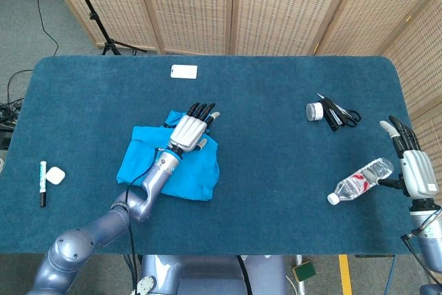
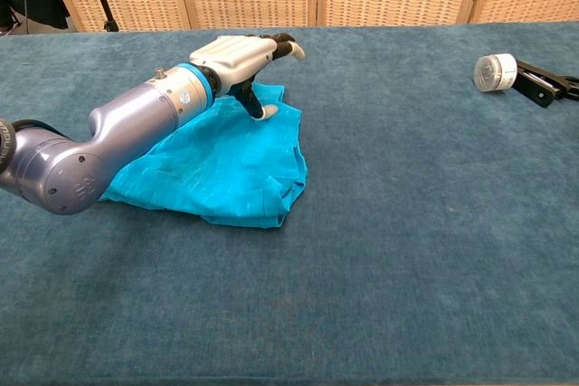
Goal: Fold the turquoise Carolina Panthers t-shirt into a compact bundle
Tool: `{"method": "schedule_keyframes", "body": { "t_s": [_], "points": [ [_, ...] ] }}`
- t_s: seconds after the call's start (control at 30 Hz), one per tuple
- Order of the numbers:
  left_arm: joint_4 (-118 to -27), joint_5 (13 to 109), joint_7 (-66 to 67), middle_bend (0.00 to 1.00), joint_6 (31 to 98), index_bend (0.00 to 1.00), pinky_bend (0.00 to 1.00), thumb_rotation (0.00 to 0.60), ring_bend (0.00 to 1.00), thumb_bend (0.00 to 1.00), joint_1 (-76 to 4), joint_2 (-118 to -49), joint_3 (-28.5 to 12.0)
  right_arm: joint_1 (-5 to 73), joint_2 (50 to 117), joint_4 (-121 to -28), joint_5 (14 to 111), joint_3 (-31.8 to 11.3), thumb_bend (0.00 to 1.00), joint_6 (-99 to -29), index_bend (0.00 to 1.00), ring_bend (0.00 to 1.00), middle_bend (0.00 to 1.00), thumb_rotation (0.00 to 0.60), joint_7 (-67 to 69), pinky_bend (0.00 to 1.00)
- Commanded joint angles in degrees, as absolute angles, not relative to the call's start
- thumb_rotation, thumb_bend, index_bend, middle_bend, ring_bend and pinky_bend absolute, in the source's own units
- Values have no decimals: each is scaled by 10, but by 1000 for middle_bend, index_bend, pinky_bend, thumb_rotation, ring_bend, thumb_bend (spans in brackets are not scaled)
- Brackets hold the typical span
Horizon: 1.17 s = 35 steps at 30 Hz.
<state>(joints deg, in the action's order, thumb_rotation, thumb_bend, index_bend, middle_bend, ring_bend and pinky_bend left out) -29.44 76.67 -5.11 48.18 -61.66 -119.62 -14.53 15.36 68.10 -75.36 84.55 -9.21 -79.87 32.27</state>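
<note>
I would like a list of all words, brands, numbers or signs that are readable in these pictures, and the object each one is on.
No text can be read in either view.
Water bottle: red and white label, print too small to read.
Turquoise t-shirt: no logo or lettering shows on the folded cloth.
White card: looks blank.
Left hand: small mark on the blue wrist ring, too small to read.
</note>
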Motion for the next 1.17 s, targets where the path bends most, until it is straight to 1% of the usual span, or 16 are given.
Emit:
{"method": "schedule_keyframes", "body": {
  "t_s": [0.03, 0.13, 0.2, 0.3, 0.4, 0.57, 0.6, 0.77, 0.93, 1.07, 1.1, 1.13, 1.17],
  "points": [
    [-293, 768, -74, 0, 499, 0, 0, 600, 0, 164, -616, -1198, -149, 153, 681, -754, 845, -92, 0, -799, 0, 0, 0, 600, 323, 11],
    [-302, 777, -98, 0, 525, 0, 0, 600, 0, 142, -612, -1188, -149, 153, 680, -755, 845, -93, 0, -801, 0, 0, 0, 600, 325, 11],
    [-313, 781, -106, 0, 540, 0, 0, 600, 0, 88, -609, -1178, -149, 153, 680, -755, 846, -93, 0, -802, 0, 0, 0, 600, 325, 11],
    [-340, 787, -115, 0, 574, 0, 0, 600, 0, 33, -600, -1156, -152, 152, 679, -758, 849, -92, 0, -804, 0, 0, 0, 600, 324, 11],
    [-401, 794, -109, 0, 623, 0, 0, 600, 0, 26, -579, -1109, -158, 150, 677, -763, 854, -91, 0, -809, 0, 0, 0, 600, 323, 11],
    [-512, 799, -73, 0, 672, 0, 0, 600, 0, 16, -538, -1029, -157, 147, 674, -770, 859, -89, 0, -818, 0, 0, 0, 600, 321, 11],
    [-546, 802, -60, 0, 694, 0, 0, 600, 0, 9, -518, -1000, -152, 146, 673, -773, 860, -89, 0, -821, 0, 0, 0, 600, 320, 11],
    [-652, 802, -17, 0, 739, 0, 0, 600, 0, 0, -453, -914, -132, 144, 669, -780, 863, -89, 0, -827, 0, 0, 0, 600, 320, 11],
    [-727, 794, 12, 0, 772, 0, 0, 600, 0, 0, -388, -843, -104, 141, 665, -783, 863, -90, 0, -832, 0, 0, 0, 600, 306, 11],
    [-789, 789, 35, 0, 810, 0, 0, 600, 0, 0, -321, -782, -71, 136, 667, -782, 853, -95, 0, -843, 0, 0, 0, 600, 258, 5],
    [-805, 774, 35, 0, 844, 0, 0, 600, 0, 0, -270, -759, -48, 130, 669, -778, 840, -102, 0, -855, 0, 0, 0, 600, 214, 1],
    [-823, 779, 30, 0, 871, 0, 0, 600, 0, 0, -238, -743, -32, 127, 674, -785, 830, -107, 0, -862, 0, 0, 0, 600, 185, 0],
    [-832, 780, 27, 0, 881, 0, 0, 600, 0, 0, -225, -736, -26, 126, 675, -790, 826, -109, 0, -865, 0, 0, 0, 600, 171, 0]
  ]
}}
